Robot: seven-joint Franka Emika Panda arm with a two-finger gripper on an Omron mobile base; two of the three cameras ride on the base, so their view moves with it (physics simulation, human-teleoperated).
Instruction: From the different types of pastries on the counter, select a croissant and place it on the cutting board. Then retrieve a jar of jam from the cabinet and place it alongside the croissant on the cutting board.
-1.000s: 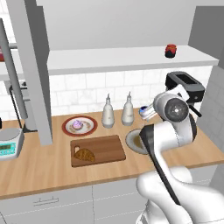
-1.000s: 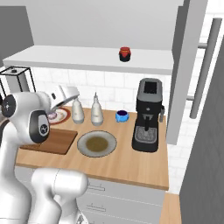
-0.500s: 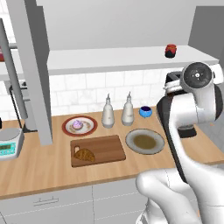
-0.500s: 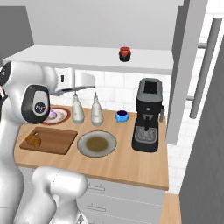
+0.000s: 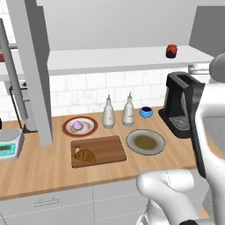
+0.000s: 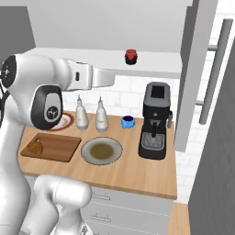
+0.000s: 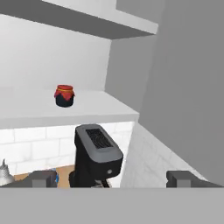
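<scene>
The jam jar [image 7: 64,96] stands alone mid-shelf [image 7: 26,109], open room around it, the grey panel [image 7: 192,87] well right. The raised gripper [image 7: 111,179] faces it, fingers wide and empty.

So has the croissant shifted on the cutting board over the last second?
No. The croissant lies at the same left end of the cutting board, beside its handle slot, as before.

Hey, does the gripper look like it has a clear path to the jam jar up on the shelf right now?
Probably yes. The jar of jam stands alone on the open shelf, ahead of the open gripper, with nothing between them; the coffee machine sits below the shelf.
</scene>
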